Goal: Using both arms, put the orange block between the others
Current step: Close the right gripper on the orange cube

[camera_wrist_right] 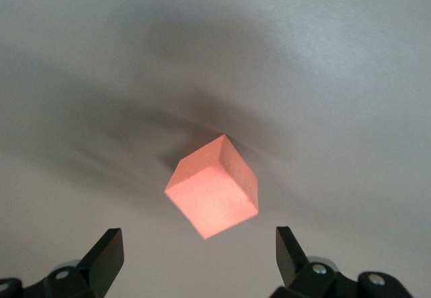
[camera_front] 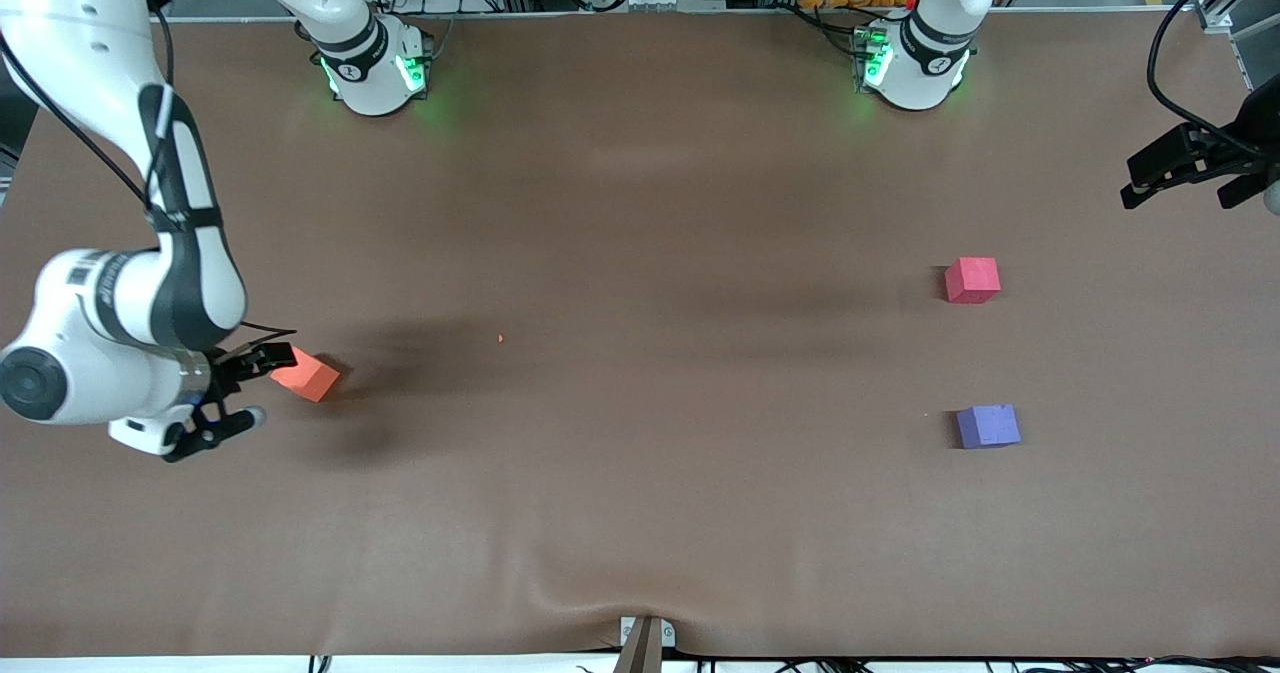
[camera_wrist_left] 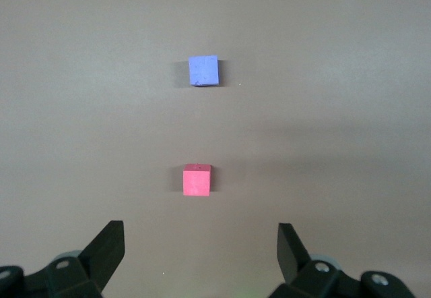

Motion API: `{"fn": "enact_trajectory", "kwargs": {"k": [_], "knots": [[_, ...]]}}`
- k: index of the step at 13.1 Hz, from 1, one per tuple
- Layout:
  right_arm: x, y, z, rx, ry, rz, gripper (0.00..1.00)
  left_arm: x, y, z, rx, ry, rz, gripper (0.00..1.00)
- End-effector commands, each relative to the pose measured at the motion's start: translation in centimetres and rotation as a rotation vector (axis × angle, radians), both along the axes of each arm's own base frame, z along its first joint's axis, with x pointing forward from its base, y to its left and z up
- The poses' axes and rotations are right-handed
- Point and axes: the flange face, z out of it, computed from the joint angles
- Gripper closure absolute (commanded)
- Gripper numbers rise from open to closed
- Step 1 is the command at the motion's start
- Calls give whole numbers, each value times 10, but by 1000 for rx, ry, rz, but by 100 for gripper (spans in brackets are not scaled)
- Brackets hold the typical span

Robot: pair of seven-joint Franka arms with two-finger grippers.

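Purple-blue cube (camera_front: 988, 426) sits nearest my front camera, toward the left arm's end of the brown table (camera_front: 640, 513), with the pinkish-red cube (camera_front: 972, 280) farther from the camera and well apart from it, leaving a bare gap between the two. From the left wrist I see both cubes ahead of the left gripper (camera_wrist_left: 201, 257), fingers spread wide and holding nothing; that arm waits up in the air at the table's edge. At the right arm's end, the orange block (camera_front: 307, 376) rests on the table, turned corner-on. My right gripper (camera_front: 248, 385) hangs just beside it, jaws spread, not gripping it
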Motion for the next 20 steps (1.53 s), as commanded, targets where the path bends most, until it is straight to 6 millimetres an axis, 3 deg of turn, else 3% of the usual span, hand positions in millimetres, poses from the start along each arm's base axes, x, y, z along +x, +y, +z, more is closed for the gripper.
{"fn": "enact_trajectory", "kwargs": {"k": [1, 4, 7, 20], "knots": [[2, 5, -27, 18, 4, 108, 0, -3, 2, 7, 9, -16, 3, 0], [-3, 9, -58, 47, 29, 211, 0, -2, 2, 5, 9, -13, 5, 0], [-8, 15, -72, 56, 47, 250, 0, -1, 3, 5, 9, -17, 6, 0], [-28, 17, -106, 106, 75, 425, 0, 15, 3, -15, 15, -14, -6, 0]]}}
